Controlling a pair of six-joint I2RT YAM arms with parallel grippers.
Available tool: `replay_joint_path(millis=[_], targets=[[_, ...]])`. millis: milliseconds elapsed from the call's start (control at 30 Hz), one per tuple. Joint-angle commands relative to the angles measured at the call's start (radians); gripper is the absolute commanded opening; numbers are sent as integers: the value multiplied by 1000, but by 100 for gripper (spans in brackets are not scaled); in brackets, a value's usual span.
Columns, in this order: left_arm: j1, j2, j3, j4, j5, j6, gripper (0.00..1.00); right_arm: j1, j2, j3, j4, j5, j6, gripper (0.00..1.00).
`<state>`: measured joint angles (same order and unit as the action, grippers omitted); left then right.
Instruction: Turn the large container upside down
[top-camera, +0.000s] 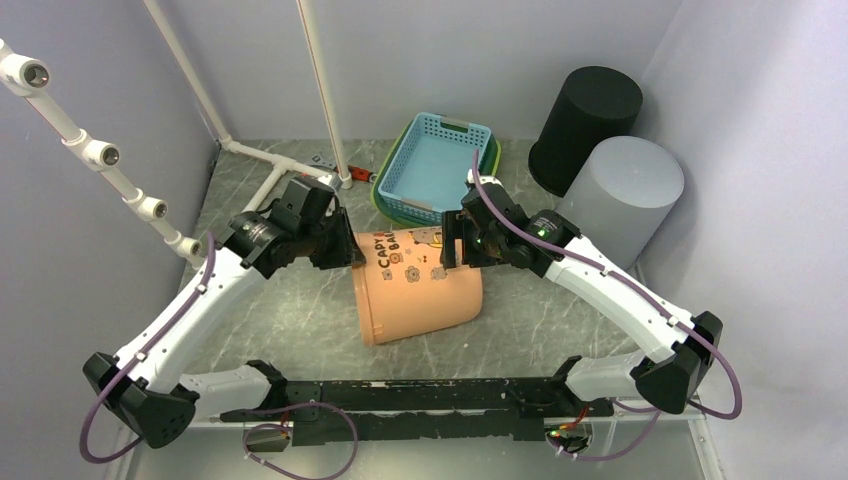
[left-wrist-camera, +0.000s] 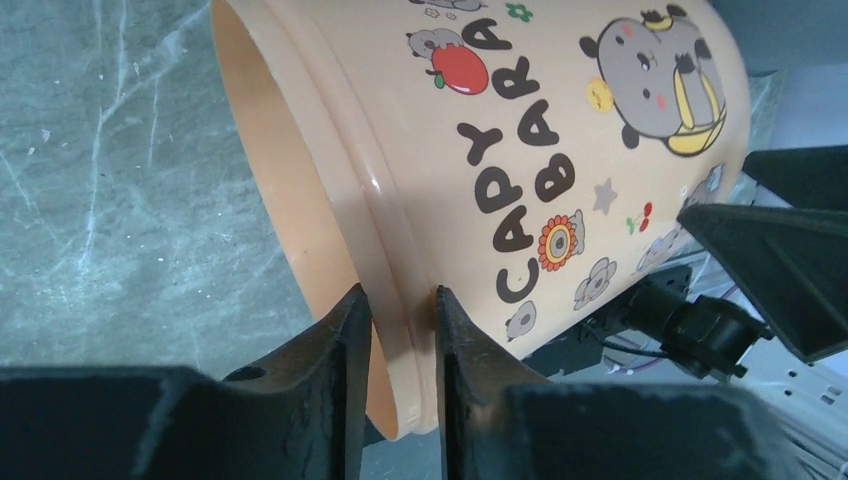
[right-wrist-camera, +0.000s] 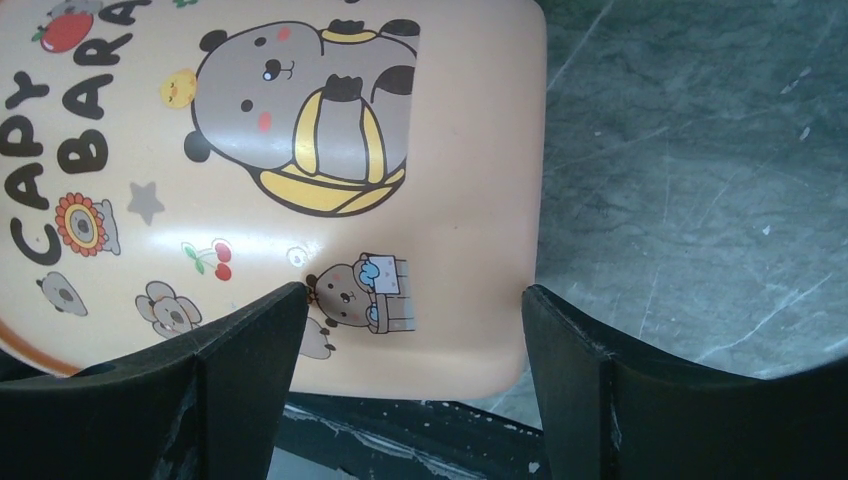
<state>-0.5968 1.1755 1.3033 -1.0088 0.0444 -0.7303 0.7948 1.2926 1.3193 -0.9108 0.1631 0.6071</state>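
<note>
The large container is a peach bucket (top-camera: 420, 285) printed with capybara cartoons. It lies on its side in the middle of the table, mouth toward the left front and base toward the right. My left gripper (top-camera: 345, 250) is shut on its rim: in the left wrist view, the gripper (left-wrist-camera: 403, 295) has one finger inside the mouth and one outside the bucket's wall (left-wrist-camera: 560, 110). My right gripper (top-camera: 455, 240) is open at the base end. In the right wrist view its jaws (right-wrist-camera: 415, 295) stand wide apart astride the bucket's base edge (right-wrist-camera: 450, 150), and I cannot tell whether they touch it.
A blue basket nested in a green one (top-camera: 440, 165) stands at the back. A black bin (top-camera: 585, 125) and a grey bin (top-camera: 630, 195) stand upside down at the back right. White pipes (top-camera: 270, 160) run along the left. A black rail (top-camera: 430, 400) lines the front edge.
</note>
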Motion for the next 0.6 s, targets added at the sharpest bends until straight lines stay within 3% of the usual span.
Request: replay_joint_path(millis=[0, 133, 367, 433, 567], targets=[[-3, -20, -71, 6, -42, -14, 18, 7, 12, 14, -63, -18, 8, 81], [-3, -66, -139, 53, -43, -58, 3, 7, -14, 25, -66, -11, 5, 84], [13, -120, -205, 105, -95, -61, 3, 6, -77, 42, -53, 6, 15, 90], [57, -136, -230, 142, -34, -37, 3, 6, -92, 48, -56, 15, 20, 91], [230, -179, -313, 254, 238, 33, 3, 4, -128, 64, -65, 37, 26, 95]])
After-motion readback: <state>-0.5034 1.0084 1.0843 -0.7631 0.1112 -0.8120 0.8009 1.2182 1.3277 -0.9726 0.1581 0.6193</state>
